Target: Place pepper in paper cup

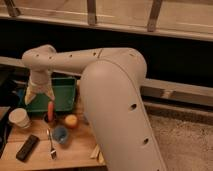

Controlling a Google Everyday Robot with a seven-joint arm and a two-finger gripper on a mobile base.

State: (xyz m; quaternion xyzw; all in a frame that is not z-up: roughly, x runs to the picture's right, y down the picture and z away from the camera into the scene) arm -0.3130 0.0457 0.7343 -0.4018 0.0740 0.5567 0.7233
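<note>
The pepper (51, 110) is slim and red-orange. It stands almost upright at the front edge of the green tray, just below and right of my gripper (40, 95). The gripper does not hold it. The gripper hangs from the white arm (107, 90) over the tray's front left part. The cream paper cup (20, 118) stands upright on the wooden table (75, 156), left of the pepper and below the gripper.
A green tray (64, 92) lies at the back of the table. A round orange fruit (71, 120) and a small blue cup (61, 134) sit right of the pepper. A black flat object (27, 147) and a utensil (51, 144) lie in front.
</note>
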